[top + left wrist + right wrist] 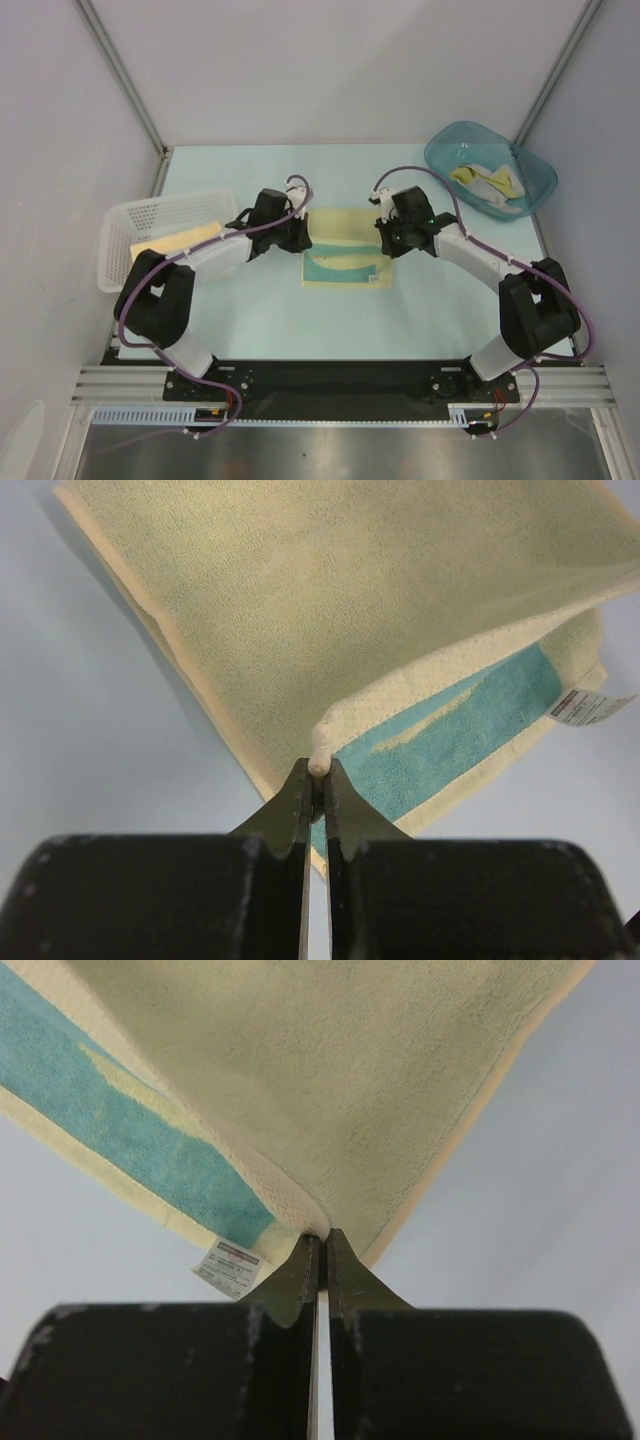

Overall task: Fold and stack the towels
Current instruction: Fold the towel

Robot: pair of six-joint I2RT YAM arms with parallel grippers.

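Left wrist: left pincer [317, 778] clamped on raised corner of towel [350, 610]; right pincer [322, 1248] clamped on other corner. Towel at middle of desk [260, 320], top layer lifted over teal band. Step, likely: first fold. Next: carry both corners evenly to opposite edge, release. Far right: other towels [488, 183] in tub [445, 150].

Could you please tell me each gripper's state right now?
Left gripper: shut on the pale yellow and teal towel.
Right gripper: shut on the same towel.

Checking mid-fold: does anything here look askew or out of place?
Nothing stands out. The left gripper and right gripper each pinch a corner of the pale yellow towel mid-fold. The cloths in the teal tub are crumpled, only not yet folded.
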